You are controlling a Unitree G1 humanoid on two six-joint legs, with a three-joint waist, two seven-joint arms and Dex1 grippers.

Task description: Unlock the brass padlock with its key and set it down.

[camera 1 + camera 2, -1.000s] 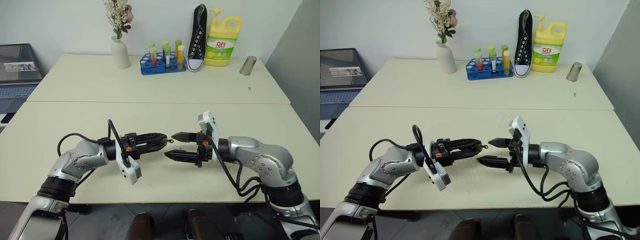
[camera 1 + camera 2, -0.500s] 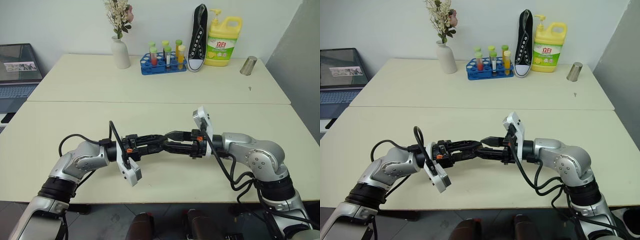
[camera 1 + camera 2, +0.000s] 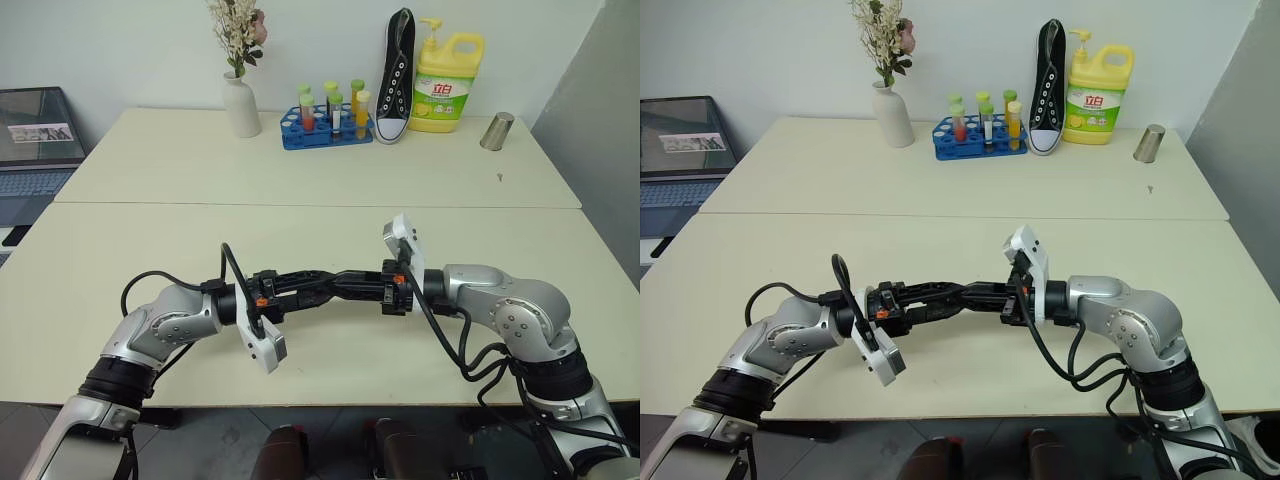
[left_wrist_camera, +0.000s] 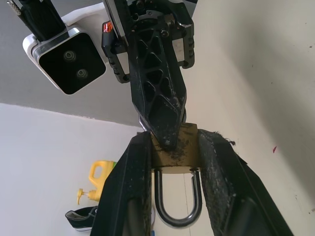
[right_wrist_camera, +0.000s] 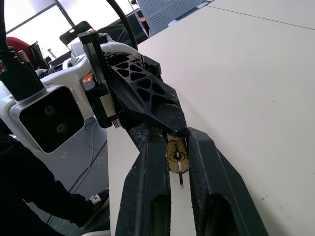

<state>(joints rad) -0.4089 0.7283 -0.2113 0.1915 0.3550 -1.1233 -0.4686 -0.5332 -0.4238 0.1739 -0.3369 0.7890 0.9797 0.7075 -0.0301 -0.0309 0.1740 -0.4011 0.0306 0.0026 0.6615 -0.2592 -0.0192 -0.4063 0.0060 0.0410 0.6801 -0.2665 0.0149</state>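
Both arms meet tip to tip above the near tabletop [image 3: 300, 230], held clear of the surface.

Left gripper [image 4: 173, 162]: fingers pinch the brass padlock [image 4: 178, 153] by its two side faces. The silvery shackle [image 4: 177, 201] loops back between the fingers, toward the wrist. Shackle legs still seated in the body.

Right gripper [image 5: 176, 147]: fingers drawn close together on the key [image 5: 178, 162] at the padlock's keyhole face. The key's thin blade shows between the two fingers. Cannot tell how far it sits in the keyway, or whether it has turned.

Far tabletop, well apart from the arms: white vase with flowers [image 3: 238, 100], blue test-tube rack [image 3: 325, 125], black sneaker [image 3: 398, 75] standing on end, yellow detergent bottle [image 3: 447, 85], metal cup [image 3: 496, 131]. Laptop [image 3: 35, 140] off the left edge.
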